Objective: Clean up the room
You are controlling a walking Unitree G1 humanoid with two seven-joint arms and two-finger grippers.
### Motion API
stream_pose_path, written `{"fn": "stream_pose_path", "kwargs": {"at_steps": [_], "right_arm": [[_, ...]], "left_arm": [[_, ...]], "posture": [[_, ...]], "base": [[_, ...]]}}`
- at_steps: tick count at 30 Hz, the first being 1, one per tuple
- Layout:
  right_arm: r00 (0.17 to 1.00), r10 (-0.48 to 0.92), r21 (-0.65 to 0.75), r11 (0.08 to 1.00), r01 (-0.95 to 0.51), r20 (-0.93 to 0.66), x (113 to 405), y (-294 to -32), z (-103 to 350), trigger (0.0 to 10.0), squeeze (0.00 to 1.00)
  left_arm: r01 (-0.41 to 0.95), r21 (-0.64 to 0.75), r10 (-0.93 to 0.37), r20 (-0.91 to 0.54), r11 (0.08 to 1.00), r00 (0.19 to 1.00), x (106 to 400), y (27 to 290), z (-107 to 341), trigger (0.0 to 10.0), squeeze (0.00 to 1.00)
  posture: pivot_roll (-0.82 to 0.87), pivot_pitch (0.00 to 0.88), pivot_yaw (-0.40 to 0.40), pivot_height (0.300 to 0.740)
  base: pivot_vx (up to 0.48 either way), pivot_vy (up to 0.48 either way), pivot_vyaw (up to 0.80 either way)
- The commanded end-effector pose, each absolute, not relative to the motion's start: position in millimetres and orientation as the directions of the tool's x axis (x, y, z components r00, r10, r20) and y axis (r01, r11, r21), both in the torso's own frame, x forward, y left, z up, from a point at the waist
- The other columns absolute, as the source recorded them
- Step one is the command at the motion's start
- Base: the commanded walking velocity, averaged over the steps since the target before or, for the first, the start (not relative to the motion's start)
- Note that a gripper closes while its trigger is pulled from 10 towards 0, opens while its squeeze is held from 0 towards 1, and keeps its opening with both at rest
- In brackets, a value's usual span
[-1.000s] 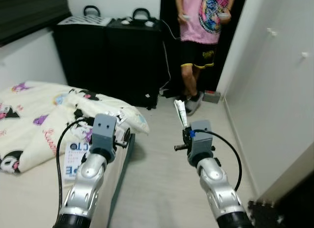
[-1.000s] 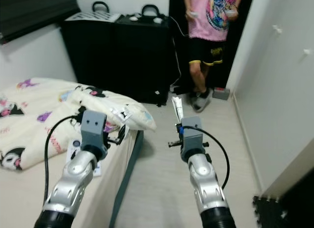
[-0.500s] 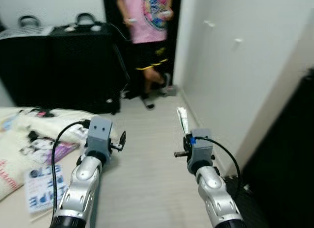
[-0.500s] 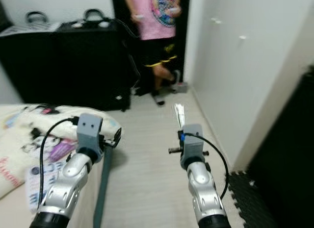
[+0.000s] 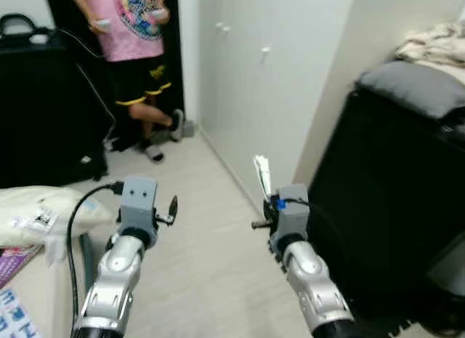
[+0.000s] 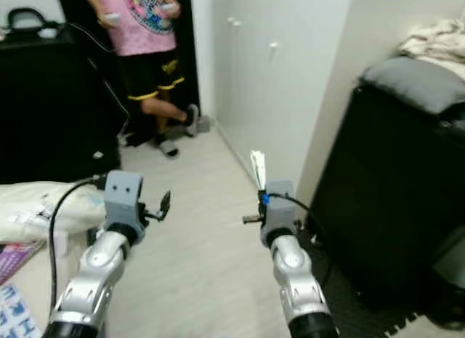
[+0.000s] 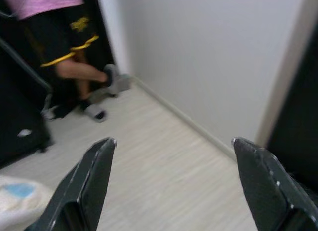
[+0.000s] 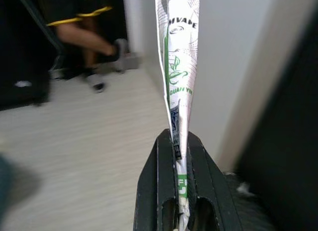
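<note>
Right end effector holds a wrapper, left one empty, over bedroom floor.
Right end effector (image 8: 180,156) clamped on a flattened white-green wrapper (image 8: 177,57) standing upright, near a black cabinet (image 5: 392,200) at right. Left end effector (image 7: 174,186) spread wide, holding nothing, above the pale floor (image 5: 196,243). A person (image 5: 134,40) stands far left in the doorway.

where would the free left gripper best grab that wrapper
Likely the upper half of the wrapper, above the right gripper that pinches its lower end. It is a thin flat strip standing upright, so the open left gripper should come from the side and close across its flat faces.
</note>
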State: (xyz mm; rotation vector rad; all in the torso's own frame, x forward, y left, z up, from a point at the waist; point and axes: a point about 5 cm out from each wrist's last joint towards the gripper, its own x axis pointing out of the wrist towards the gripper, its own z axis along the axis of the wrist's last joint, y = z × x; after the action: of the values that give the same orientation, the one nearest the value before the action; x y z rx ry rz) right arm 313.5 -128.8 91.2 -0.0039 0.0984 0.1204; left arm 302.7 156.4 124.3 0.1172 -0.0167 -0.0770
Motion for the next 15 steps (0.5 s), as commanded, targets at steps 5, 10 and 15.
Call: {"fn": "stream_pose_path", "kwargs": {"at_steps": [5, 10, 15], "right_arm": [[0.989, 0.102, 0.034, 0.994, -0.099, -0.109, 309, -132, 87, 10.0, 0.0], [0.99, 0.087, 0.034, 0.996, -0.083, -0.114, 306, -137, 85, 10.0, 0.0], [0.989, 0.083, 0.04, 0.996, -0.078, -0.125, 303, -138, 83, 10.0, 0.0]], "left_arm": [[0.078, 0.132, -0.077, -0.011, 0.988, 0.997, 303, 156, 119, 10.0, 0.0], [0.093, 0.136, -0.092, -0.011, 0.986, 0.996, 305, 151, 119, 10.0, 0.0], [0.104, 0.135, -0.103, -0.015, 0.985, 0.995, 305, 149, 118, 10.0, 0.0]], "posture": [[0.05, 0.0, -0.014, 0.74], [0.04, 0.0, -0.006, 0.74], [0.03, 0.0, 0.001, 0.74]], "base": [[0.0, 0.0, -0.8], [0.0, 0.0, -0.8], [0.0, 0.0, -0.8]]}}
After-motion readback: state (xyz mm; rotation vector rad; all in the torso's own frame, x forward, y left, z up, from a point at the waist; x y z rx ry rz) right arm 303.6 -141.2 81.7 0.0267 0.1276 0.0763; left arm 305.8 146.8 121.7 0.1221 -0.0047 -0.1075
